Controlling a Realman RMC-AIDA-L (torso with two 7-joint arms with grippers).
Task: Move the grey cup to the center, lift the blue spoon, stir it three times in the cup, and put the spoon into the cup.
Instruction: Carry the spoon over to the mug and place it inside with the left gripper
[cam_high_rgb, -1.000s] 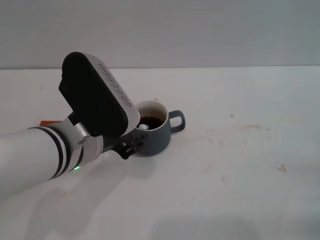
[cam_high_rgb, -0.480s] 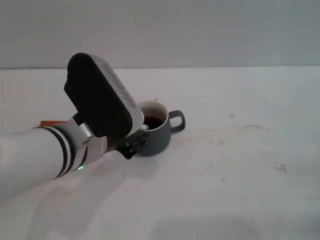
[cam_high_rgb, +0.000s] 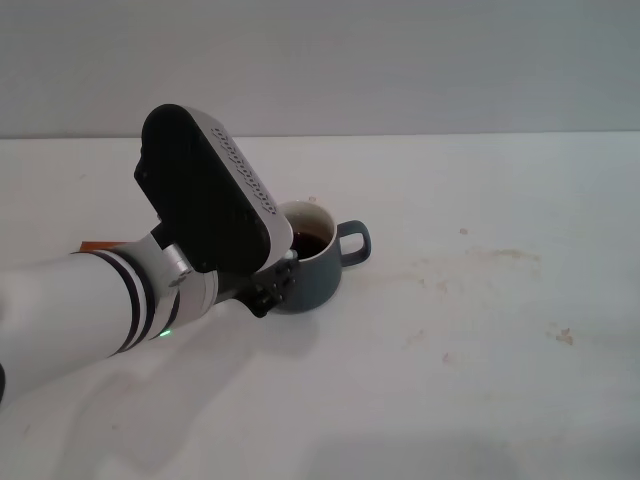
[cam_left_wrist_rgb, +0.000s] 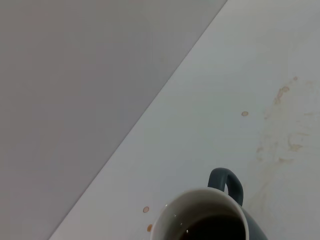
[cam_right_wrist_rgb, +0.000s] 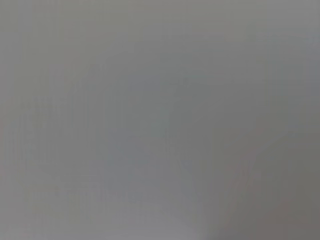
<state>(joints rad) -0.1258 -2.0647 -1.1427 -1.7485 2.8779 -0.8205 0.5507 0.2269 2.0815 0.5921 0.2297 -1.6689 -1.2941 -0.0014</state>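
Note:
The grey cup (cam_high_rgb: 315, 268) stands on the white table near its middle, handle pointing right, with dark liquid inside. It also shows in the left wrist view (cam_left_wrist_rgb: 210, 193), just below that camera. My left gripper (cam_high_rgb: 283, 270) is at the cup's near-left rim, mostly covered by the black and white wrist housing (cam_high_rgb: 205, 195). The blue spoon is hidden behind that housing. My right gripper is out of view; the right wrist view shows only flat grey.
The edge of a small orange-brown block (cam_high_rgb: 100, 244) peeks out behind my left forearm. Faint brown stains (cam_high_rgb: 495, 255) mark the white table (cam_high_rgb: 480, 380) to the right of the cup. A grey wall runs along the table's far edge.
My left wrist has shifted slightly right over the cup. A small pale bit seen at the cup's rim earlier is still visible beside the housing. The cup has not moved.

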